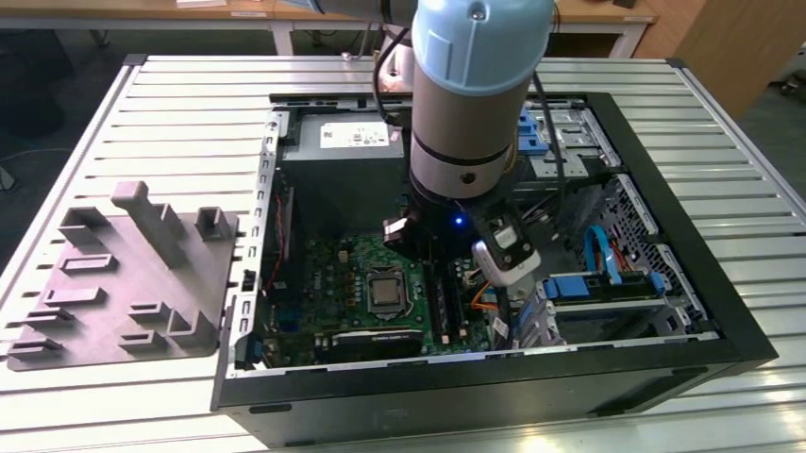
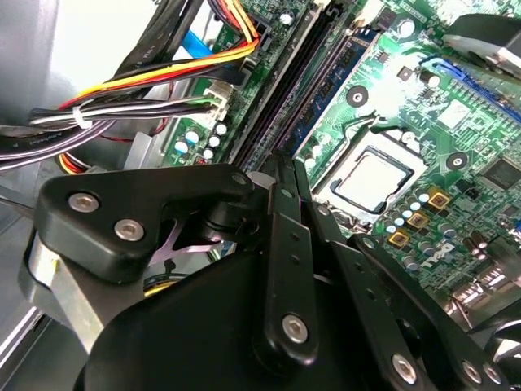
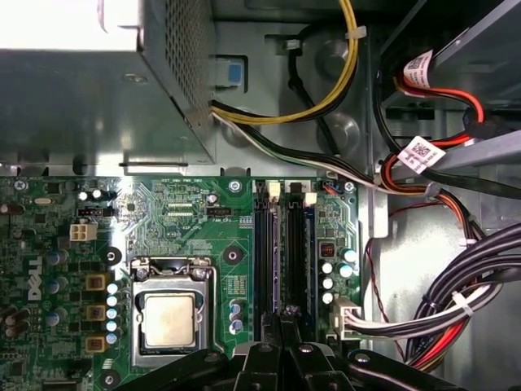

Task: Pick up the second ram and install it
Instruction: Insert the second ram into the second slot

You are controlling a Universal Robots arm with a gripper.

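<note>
Black metal gripper (image 2: 282, 163), tips pressed together, sits over the long black plastic slot rails (image 2: 285, 90). There the second ram (image 2: 338, 77), a thin bluish memory board, appears to stand beside the silver processor socket (image 2: 370, 175). Uneven pressure could leave one end unlatched.

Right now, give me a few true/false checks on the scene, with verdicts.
1. The hand is over the memory slots beside the processor. True.
2. The computer case is closed. False: it lies open, with the motherboard exposed.
3. A cooler covers the processor. False: its bare metal lid shows.
4. A grey fixture sits on the table, at the exterior view's left of the case. True.
</note>
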